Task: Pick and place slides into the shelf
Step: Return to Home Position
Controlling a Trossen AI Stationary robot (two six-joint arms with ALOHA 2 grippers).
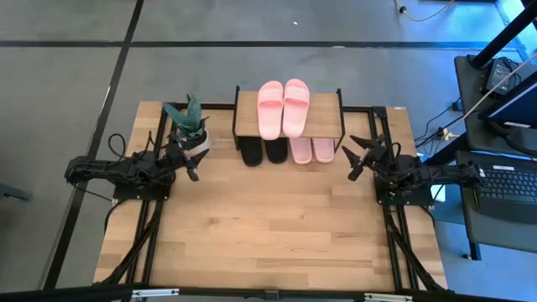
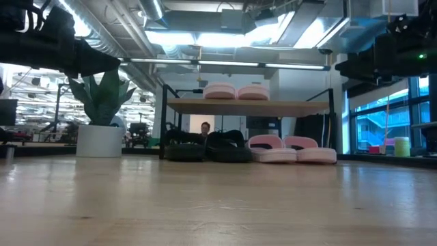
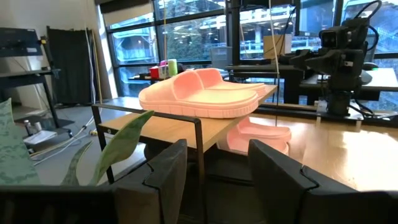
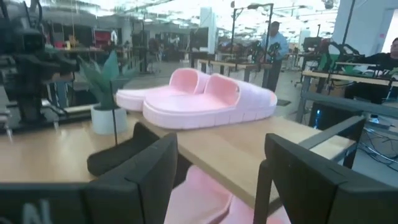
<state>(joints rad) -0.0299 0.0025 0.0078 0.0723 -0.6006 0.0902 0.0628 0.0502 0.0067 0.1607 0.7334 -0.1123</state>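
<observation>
The shelf point(image 1: 289, 126) stands at the table's far edge on thin black legs. One pale pink pair of slides point(image 1: 283, 107) lies on its wooden top board point(image 3: 186, 127). Under the board, on the table, rest a black pair point(image 1: 263, 151) and a second pink pair point(image 1: 312, 149). My left gripper point(image 1: 189, 159) hovers open left of the shelf, beside a potted plant. My right gripper point(image 1: 357, 159) hovers open right of the shelf. In the wrist views each gripper's fingers point(image 3: 217, 177) point(image 4: 214, 177) stand apart with nothing between them.
A potted plant in a white pot point(image 1: 191, 127) stands at the shelf's left, right by my left gripper. The wooden table point(image 1: 268, 226) stretches bare from the shelf to its near edge. Desks and equipment stand beyond the table's right side.
</observation>
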